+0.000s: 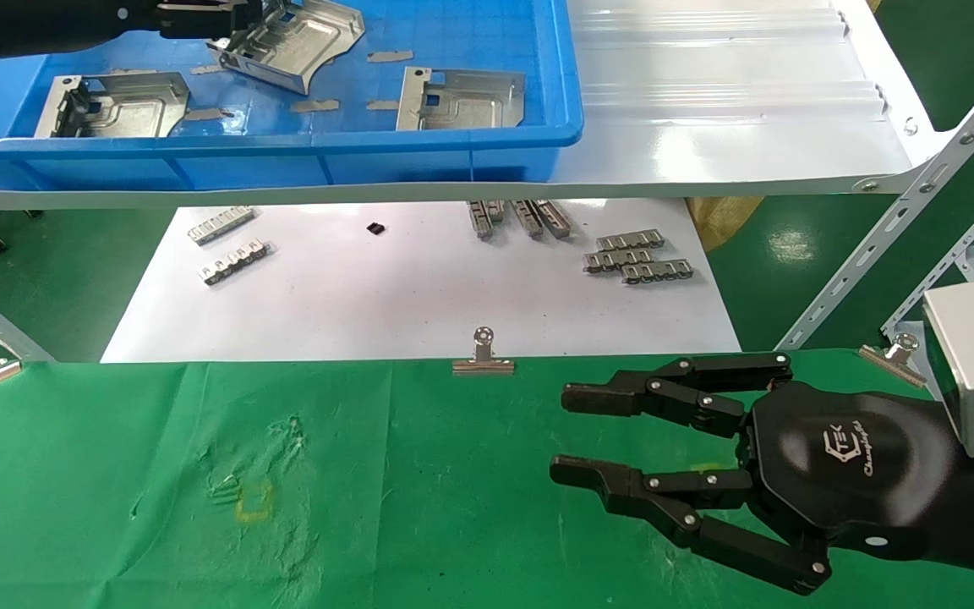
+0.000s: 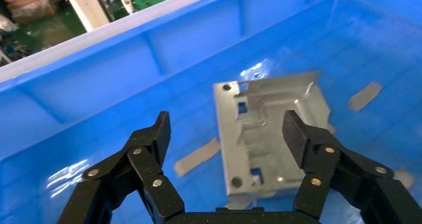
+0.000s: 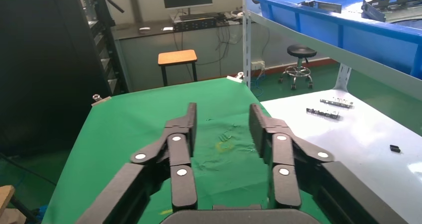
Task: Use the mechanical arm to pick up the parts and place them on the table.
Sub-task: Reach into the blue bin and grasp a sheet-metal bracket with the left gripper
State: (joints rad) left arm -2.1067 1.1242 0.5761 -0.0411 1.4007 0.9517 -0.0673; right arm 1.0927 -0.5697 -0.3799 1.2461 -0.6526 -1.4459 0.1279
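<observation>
Three silvery parts lie in a blue bin (image 1: 453, 161) on the shelf: one at the left (image 1: 115, 106), one at the right (image 1: 462, 97), and one at the back (image 1: 292, 42), which sits tilted. My left gripper (image 1: 242, 24) reaches into the bin over that back part. In the left wrist view the left gripper (image 2: 226, 124) is open, and the part (image 2: 268, 134) lies on the bin floor beyond its fingers, untouched. My right gripper (image 1: 563, 436) hovers open and empty over the green table (image 1: 411, 524); the right wrist view shows it (image 3: 221, 117) above a yellow mark (image 3: 225, 146).
Below the shelf (image 1: 732, 110) lies a white board (image 1: 419, 296) with toothed metal strips (image 1: 639, 258). Binder clips (image 1: 483, 359) hold the cloth's far edge. Slanted shelf struts (image 1: 901, 220) stand at the right. Grey tape pieces (image 1: 314, 106) dot the bin floor.
</observation>
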